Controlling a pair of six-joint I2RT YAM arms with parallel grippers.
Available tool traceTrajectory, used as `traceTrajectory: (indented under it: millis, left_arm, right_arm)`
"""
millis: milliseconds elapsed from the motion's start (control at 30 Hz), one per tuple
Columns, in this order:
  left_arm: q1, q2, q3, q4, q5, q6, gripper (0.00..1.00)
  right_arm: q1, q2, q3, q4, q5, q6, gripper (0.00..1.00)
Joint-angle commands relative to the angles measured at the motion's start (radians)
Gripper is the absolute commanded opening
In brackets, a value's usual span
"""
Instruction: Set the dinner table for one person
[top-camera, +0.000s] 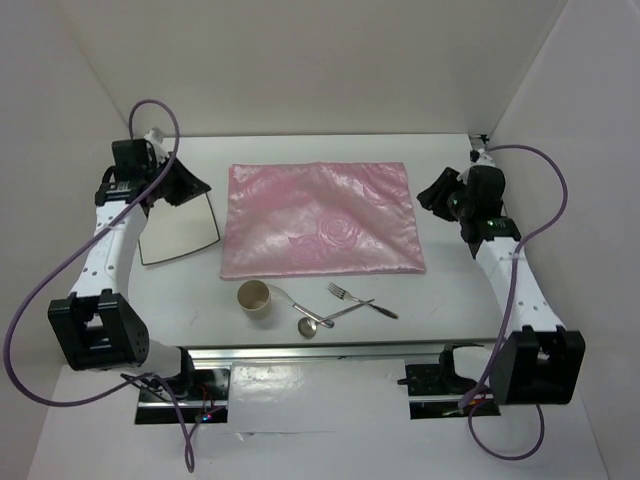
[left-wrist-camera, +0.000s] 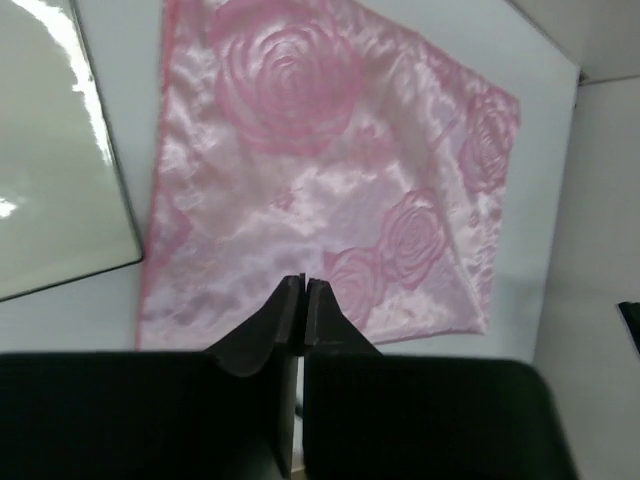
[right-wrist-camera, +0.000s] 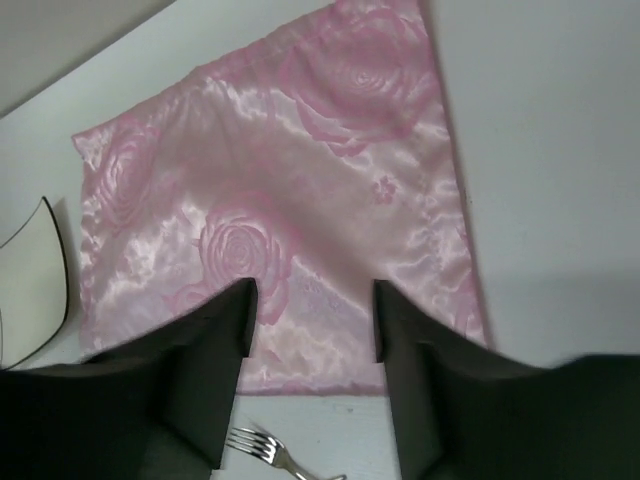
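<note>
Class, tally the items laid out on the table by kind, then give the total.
Pink cloth: 1
White square plate: 1
Cup: 1
Fork: 1
Spoon: 1
Knife: 1
Total: 6

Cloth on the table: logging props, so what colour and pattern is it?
The cloth is shiny pink with large roses; left wrist view shows it best.
</note>
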Motion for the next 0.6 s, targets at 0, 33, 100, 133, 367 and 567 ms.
traceTrajectory:
  millis: [0, 33, 100, 133, 367, 567]
  left_arm:
    - [-0.078, 0.105, 0.088, 0.018, -0.01, 0.001, 0.05]
    - [-0.098, 0.145, 0.11, -0.002, -0.01, 0.0, 0.0]
    - [-0.148, 0.22, 0.145, -0.073, -0.028, 0.0, 0.0]
    - [-0.164, 0.277, 0.154, -0.084, -0.04, 0.0, 0.0]
    - [-0.243, 0.383, 0.079, -0.114, -0.156, -0.01, 0.0]
    - [-0.288, 0.464, 0.03, -0.107, -0.168, -0.01, 0.0]
  right_arm:
    - [0.041, 0.13, 0.128, -0.011, -0.051, 0.004, 0.46]
    - [0.061, 0.175, 0.152, -0.028, -0.051, 0.004, 0.35]
    - [0.117, 0.313, 0.229, -0.1, -0.04, 0.004, 0.09]
    - [0.128, 0.356, 0.252, -0.126, -0.04, -0.008, 0.03]
    - [0.164, 0.519, 0.233, -0.217, -0.017, 0.004, 0.0]
    - [0.174, 0.543, 0.16, -0.184, -0.028, 0.004, 0.0]
